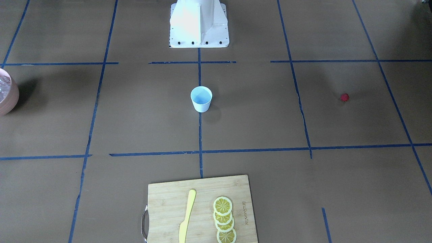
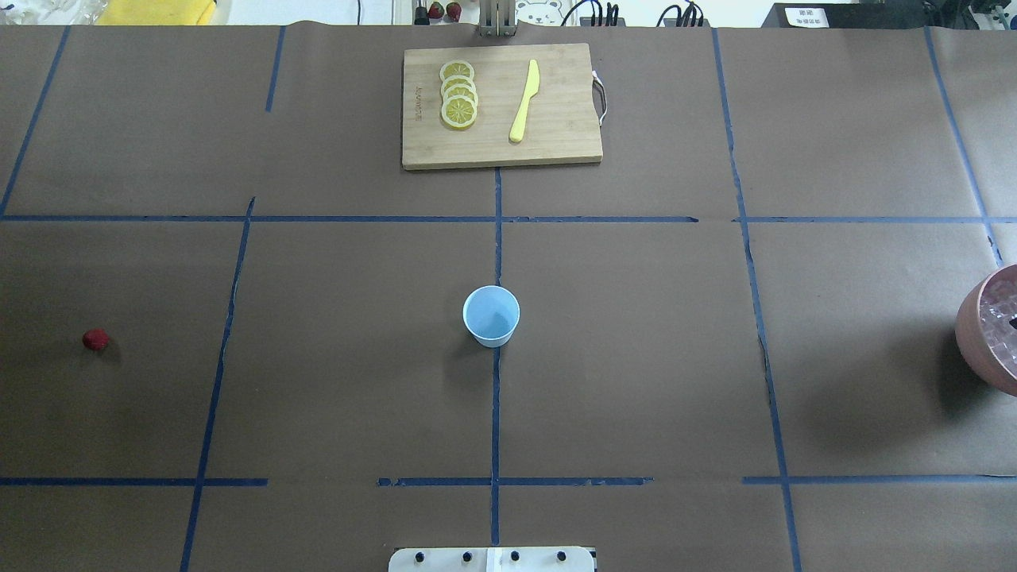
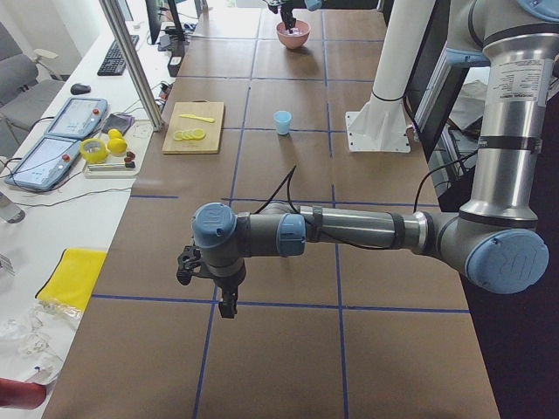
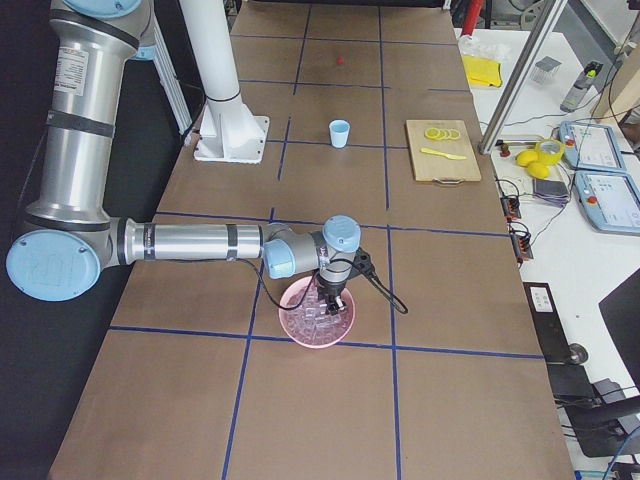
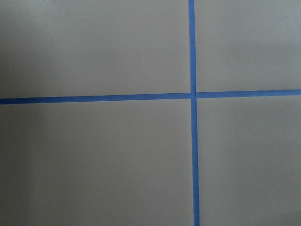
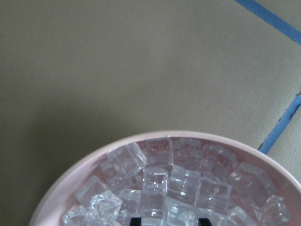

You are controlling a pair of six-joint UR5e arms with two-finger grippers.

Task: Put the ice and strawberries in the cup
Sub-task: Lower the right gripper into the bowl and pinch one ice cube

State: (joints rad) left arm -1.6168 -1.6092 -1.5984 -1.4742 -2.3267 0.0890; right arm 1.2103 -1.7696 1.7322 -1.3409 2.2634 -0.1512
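The pale blue cup [image 2: 491, 315] stands upright and empty at the table's middle; it also shows in the front view [image 1: 201, 99]. The tiny red strawberry [image 2: 95, 340] lies alone far out on the robot's left side. Several clear ice cubes [image 6: 155, 186] fill the pink bowl [image 6: 70, 181] at the far right edge [image 2: 973, 330]. My right gripper [image 6: 167, 221] hangs over the bowl, its two dark fingertips [image 6: 136, 220] apart and down among the cubes. My left gripper [image 3: 225, 301] hovers above bare table far from the cup and berry; I cannot tell whether it is open or shut.
A wooden cutting board [image 2: 556, 143] with several lemon slices [image 2: 458, 94] and a yellow knife [image 2: 524, 101] lies at the far edge opposite the robot. Blue tape lines cross the brown table. The robot's white base [image 1: 199, 23] stands behind the cup.
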